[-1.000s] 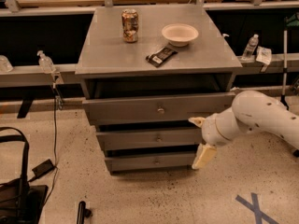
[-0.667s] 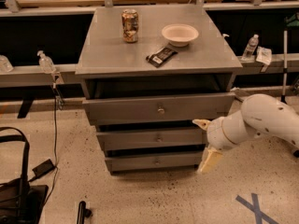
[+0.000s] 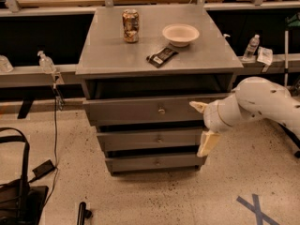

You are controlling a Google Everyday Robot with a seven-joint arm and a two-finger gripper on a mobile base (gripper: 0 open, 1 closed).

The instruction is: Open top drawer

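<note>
The top drawer (image 3: pixel 140 111) is the widest grey front of the three, with a small round knob (image 3: pixel 161 110). It stands pulled out a little, with a dark gap above it under the cabinet top. My gripper (image 3: pixel 202 124) is at the drawer stack's right end, open and empty. Its upper finger (image 3: pixel 197 106) lies in front of the top drawer's right end. Its lower finger (image 3: pixel 207 143) hangs in front of the middle drawer's (image 3: pixel 150 138) right end. The bottom drawer (image 3: pixel 154 162) is below.
On the cabinet top (image 3: pixel 112 55) stand a can (image 3: pixel 131 26), a white bowl (image 3: pixel 180 34) and a dark snack bar (image 3: pixel 162 56). A water bottle (image 3: pixel 251 46) is on the right ledge. A pump bottle (image 3: pixel 46 62) is on the left. A black bag (image 3: pixel 14 196) lies on the floor.
My gripper has drifted slightly right, then risen a little beside the drawers' right end. The top drawer has not visibly moved.
</note>
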